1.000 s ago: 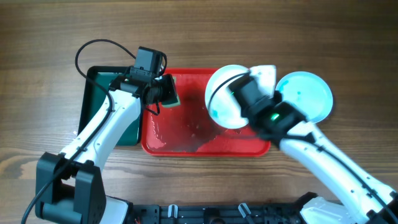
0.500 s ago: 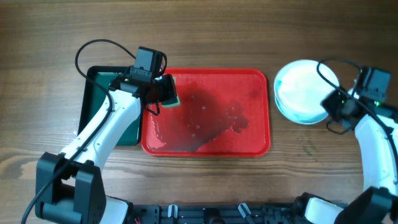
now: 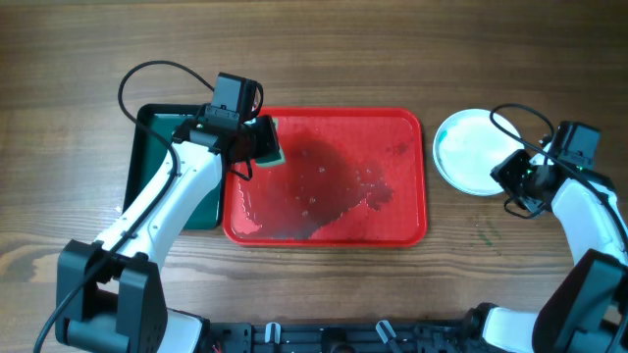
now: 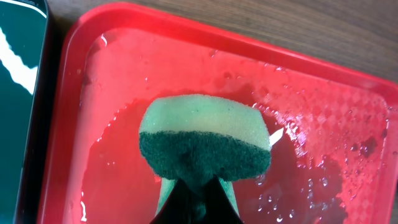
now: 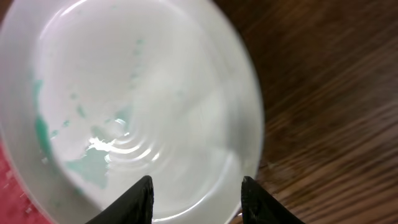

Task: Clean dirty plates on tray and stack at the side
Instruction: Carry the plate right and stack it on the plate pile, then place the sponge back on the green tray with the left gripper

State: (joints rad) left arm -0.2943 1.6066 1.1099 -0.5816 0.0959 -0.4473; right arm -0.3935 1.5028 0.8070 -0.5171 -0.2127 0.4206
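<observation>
The red tray (image 3: 402, 221) lies wet and holds no plates; it fills the left wrist view (image 4: 348, 124). The white plates (image 3: 473, 149) with pale teal smears sit stacked on the wood right of the tray; the top one shows in the right wrist view (image 5: 124, 99). My right gripper (image 3: 512, 176) is open and empty at the stack's right edge, its fingertips (image 5: 196, 190) over the plate's rim. My left gripper (image 3: 257, 147) is shut on a green sponge (image 4: 205, 137), held over the tray's upper left corner.
A smaller dark green tray (image 3: 147, 132) lies left of the red tray, with its edge in the left wrist view (image 4: 18, 74). Water drops and a dark wet patch (image 3: 324, 181) cover the red tray. A black cable (image 3: 147, 74) loops behind the left arm.
My right arm carried a plate from the tray to the stack on the right, let go of it and drew back to the stack's right edge. The left arm has not moved.
</observation>
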